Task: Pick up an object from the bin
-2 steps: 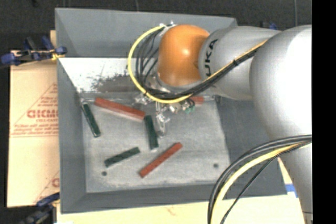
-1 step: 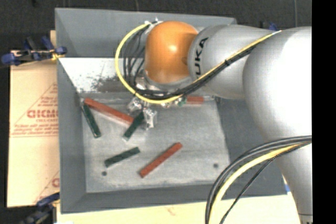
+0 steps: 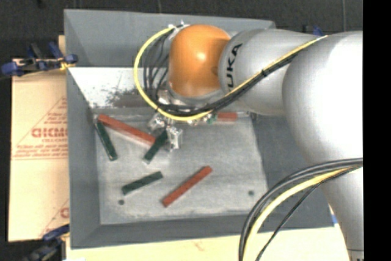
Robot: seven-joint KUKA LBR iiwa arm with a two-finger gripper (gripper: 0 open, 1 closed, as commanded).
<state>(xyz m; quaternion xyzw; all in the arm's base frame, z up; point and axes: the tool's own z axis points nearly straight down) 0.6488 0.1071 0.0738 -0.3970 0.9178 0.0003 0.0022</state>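
The tool (image 3: 169, 133) is being seen low in the grey bin (image 3: 82, 150), beneath the arm's orange cover (image 3: 194, 61). It is sitting over the upper middle of the floor, right at the upper end of a short dark green bar (image 3: 153, 151) that is lying slanted down to the left. The right tip of a long red bar (image 3: 125, 129) is lying just beside that end, so the two bars are being crowded together under the tool; whether they are touching cannot be told. How far the tool is being opened cannot be told either, since its tip is being hidden by the wrist above it, and nothing is being shown clearly gripped in it. The step in hand is being judged as the positioning for a grasp at the green bar's upper end, with no lift yet made, as the bar is lying flat on the floor. The next move is being judged to call for a closing across the bar's narrow width, square to its length, with the red bar's tip being kept out of the grip, and then a straight lift. The other things are lying well apart from the tool: a left green bar (image 3: 107, 140) near the bin's left wall, a lower green bar (image 3: 142, 182) and a lower red bar (image 3: 186, 186) toward the near side, and a half-hidden red bar (image 3: 227, 116) under the arm.
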